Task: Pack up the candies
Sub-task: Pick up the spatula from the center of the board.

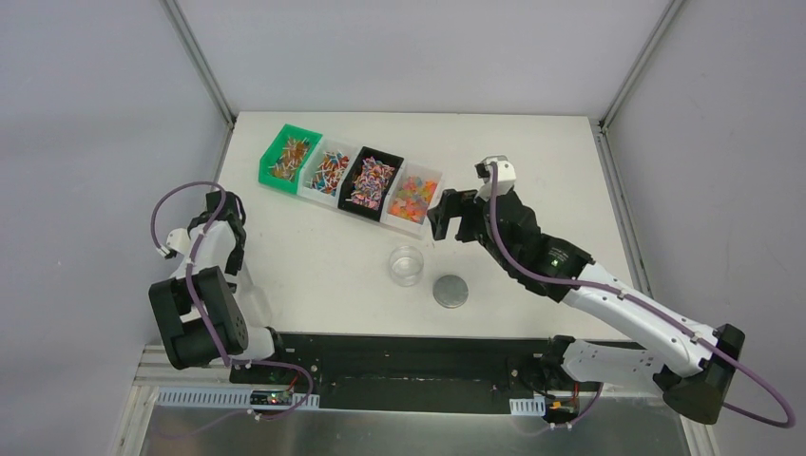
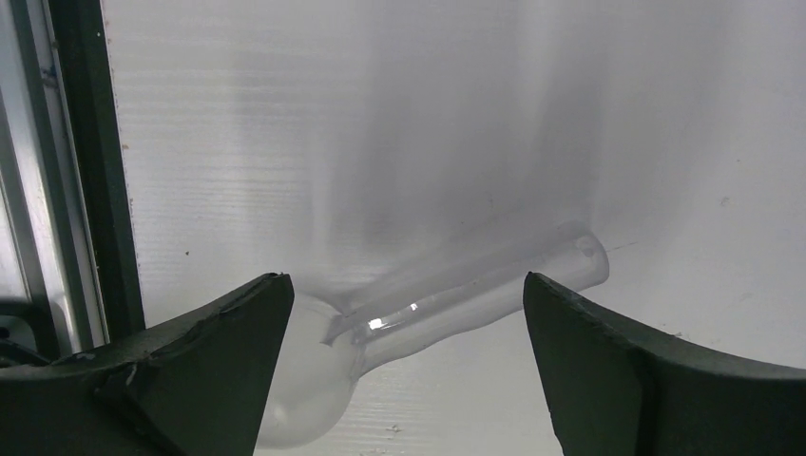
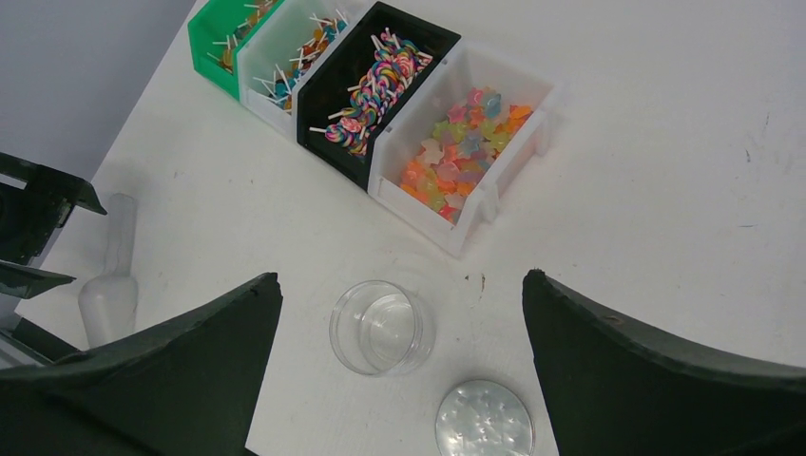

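**Inspector:** Where are the candies (image 3: pixel 456 152)?

**Me:** All binned. Four bins sit side by side in a slanted row on the far part of the desk (image 1: pixel 314 256). The green bin (image 3: pixel 211 38), the white bin (image 3: pixel 266 100) and the black bin (image 3: pixel 337 160) hold sweets on little white sticks. Those in the black bin are swirled in many colours. The end bin (image 3: pixel 428 223), also white, holds the orange, yellow and pink gummy pieces.

**Inspector:** The container?

**Me:** A clear round jar (image 1: pixel 406 266) stands upright on the desk, on the near side of the row and closest to the end bin. It is apart from the bin. Its grey lid (image 1: pixel 450 291) lies flat just beside it, nearer to me and to the right, not touching it.

**Inspector:** State of your right hand (image 3: pixel 399 280)?

**Me:** Fingers spread wide, gripping nothing. It hangs above the desk by the end bin, looking down on the jar and lid.

**Inspector:** And your left hand (image 2: pixel 404 285)?

**Me:** Also wide. It is low over the desk's left edge, well apart from the bins. A translucent scoop (image 2: pixel 456 294) lies on the desk between its fingers, bowl towards me and handle pointing away. Neither finger touches the handle. Whether the left finger meets the bowl I cannot tell.
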Controlling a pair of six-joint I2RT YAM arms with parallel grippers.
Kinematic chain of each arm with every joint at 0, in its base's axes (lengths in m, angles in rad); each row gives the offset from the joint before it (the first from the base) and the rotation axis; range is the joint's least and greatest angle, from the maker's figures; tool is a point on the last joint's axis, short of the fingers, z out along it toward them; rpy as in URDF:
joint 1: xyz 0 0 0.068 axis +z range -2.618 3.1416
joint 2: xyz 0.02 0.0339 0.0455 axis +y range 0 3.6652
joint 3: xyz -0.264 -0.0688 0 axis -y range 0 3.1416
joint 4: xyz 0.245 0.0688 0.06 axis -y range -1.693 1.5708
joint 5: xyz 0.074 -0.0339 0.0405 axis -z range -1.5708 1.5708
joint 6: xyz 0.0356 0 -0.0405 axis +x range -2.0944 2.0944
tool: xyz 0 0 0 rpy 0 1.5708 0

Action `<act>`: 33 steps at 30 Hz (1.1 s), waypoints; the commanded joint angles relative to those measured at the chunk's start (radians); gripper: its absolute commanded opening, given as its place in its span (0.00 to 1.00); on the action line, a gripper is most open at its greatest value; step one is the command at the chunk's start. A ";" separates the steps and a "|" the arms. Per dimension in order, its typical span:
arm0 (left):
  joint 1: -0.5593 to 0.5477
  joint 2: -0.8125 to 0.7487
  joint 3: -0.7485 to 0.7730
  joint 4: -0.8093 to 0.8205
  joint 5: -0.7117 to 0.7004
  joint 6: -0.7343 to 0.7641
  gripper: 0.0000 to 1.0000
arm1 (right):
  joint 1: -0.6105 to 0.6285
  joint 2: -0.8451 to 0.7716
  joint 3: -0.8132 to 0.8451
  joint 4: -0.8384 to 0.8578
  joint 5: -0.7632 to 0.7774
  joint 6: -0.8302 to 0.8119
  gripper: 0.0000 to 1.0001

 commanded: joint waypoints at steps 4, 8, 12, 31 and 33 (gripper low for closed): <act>0.011 0.009 0.066 0.121 0.023 0.169 0.97 | -0.003 0.044 0.101 -0.043 0.035 0.007 1.00; 0.012 0.019 0.040 0.220 0.115 0.265 0.90 | -0.004 0.060 0.120 -0.049 0.035 0.011 1.00; 0.012 0.076 0.053 0.218 0.141 0.285 0.86 | -0.005 0.060 0.128 -0.038 0.025 0.011 1.00; 0.009 0.179 0.033 0.215 0.162 0.288 0.62 | -0.004 0.021 0.088 0.008 -0.006 0.003 0.99; 0.009 0.182 0.035 0.215 0.165 0.291 0.56 | -0.004 0.014 0.083 0.015 0.001 0.003 0.99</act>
